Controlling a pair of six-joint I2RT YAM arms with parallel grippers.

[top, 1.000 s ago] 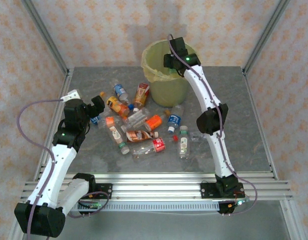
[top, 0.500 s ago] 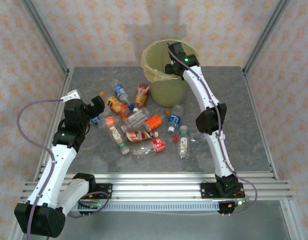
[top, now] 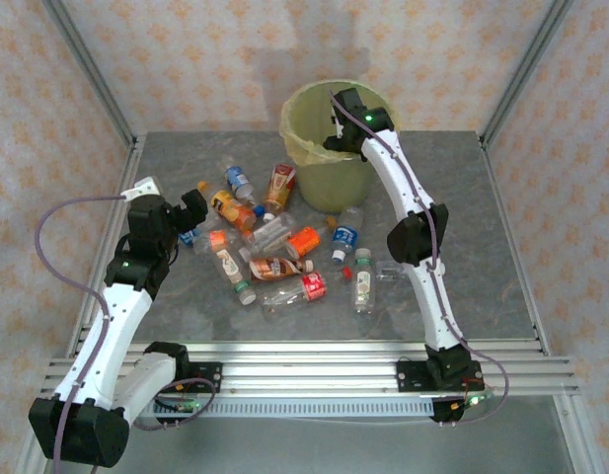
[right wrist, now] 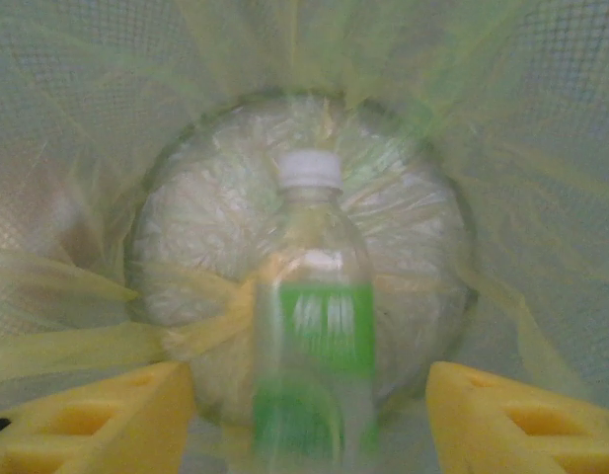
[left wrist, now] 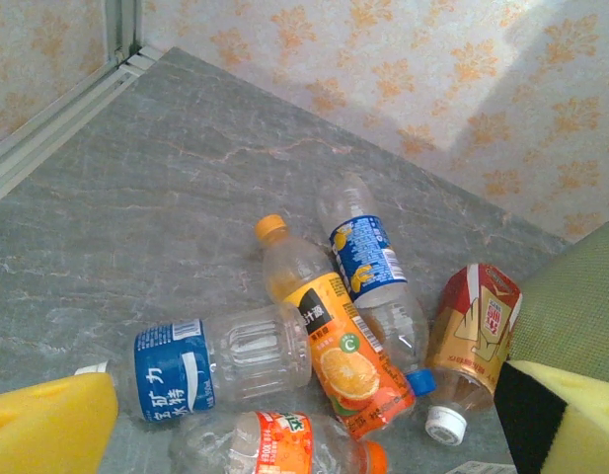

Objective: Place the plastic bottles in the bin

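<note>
The bin (top: pixel 329 170) stands at the back of the table, and my right gripper (top: pixel 343 124) hangs over its mouth. In the right wrist view a clear bottle with a green label (right wrist: pixel 319 336) is blurred and clear of both yellow fingers (right wrist: pixel 97 420). My right gripper (right wrist: pixel 309 420) is open above the bin's yellowish liner (right wrist: pixel 541 148). Several plastic bottles (top: pixel 274 247) lie in a heap mid-table. My left gripper (top: pixel 192 212) stands open over the heap's left end. Below that open left gripper (left wrist: pixel 304 434) lie an orange-label bottle (left wrist: pixel 351 367) and a blue-label bottle (left wrist: pixel 176 370).
A crushed red-and-gold bottle (left wrist: pixel 474 326) lies against the bin's wall (left wrist: pixel 570 306). A blue-and-yellow-label bottle (left wrist: pixel 366 259) lies beside the orange one. More bottles (top: pixel 361 281) lie near the right arm. Metal frame posts (top: pixel 92 79) and patterned walls close in the table.
My right gripper has dipped a little lower at the bin's mouth and its jaws have widened, letting go of the green-label bottle. The left arm has not moved.
</note>
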